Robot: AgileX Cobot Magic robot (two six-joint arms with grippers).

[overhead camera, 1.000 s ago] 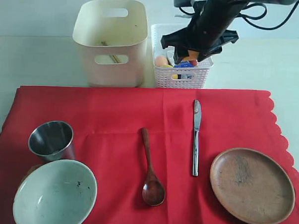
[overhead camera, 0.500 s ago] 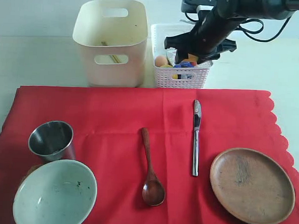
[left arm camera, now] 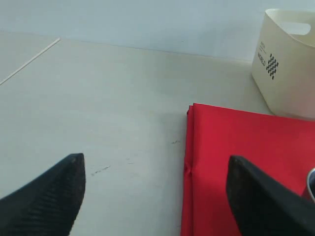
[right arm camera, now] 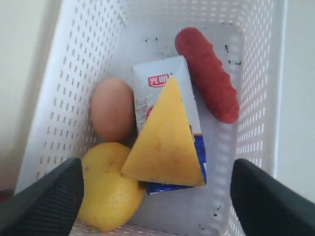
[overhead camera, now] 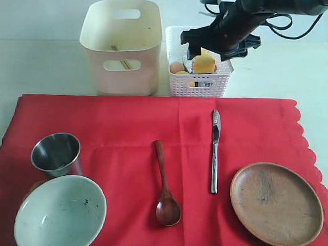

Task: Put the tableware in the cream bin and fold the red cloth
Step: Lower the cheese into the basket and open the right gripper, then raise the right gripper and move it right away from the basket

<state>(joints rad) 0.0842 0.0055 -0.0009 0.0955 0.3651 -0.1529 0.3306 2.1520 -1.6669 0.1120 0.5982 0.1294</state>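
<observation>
On the red cloth [overhead camera: 125, 127], the pale speckled bowl [overhead camera: 60, 212], steel cup [overhead camera: 56, 153], dark wooden spoon [overhead camera: 165, 188], silver table knife [overhead camera: 215, 150] and round brown plate [overhead camera: 276, 204] are being left waiting. Over the cloth's left edge, the left gripper [left arm camera: 155, 196] is being held wide apart, empty. Beyond the cloth's far edge, wooden chopsticks [overhead camera: 124, 64] are being kept in the cream bin [overhead camera: 95, 71]. Alongside, the right gripper [right arm camera: 157, 196] is being held apart, empty, above a cheese wedge [right arm camera: 165, 137] in the white lattice basket [overhead camera: 209, 87]. Tableware clearing is judged to be in hand: next, jaws would need lowering astride the thin knife. A red "光明" logo is being shown on the milk carton [right arm camera: 160, 78]; the bin's checkered label reads "WORLD".
</observation>
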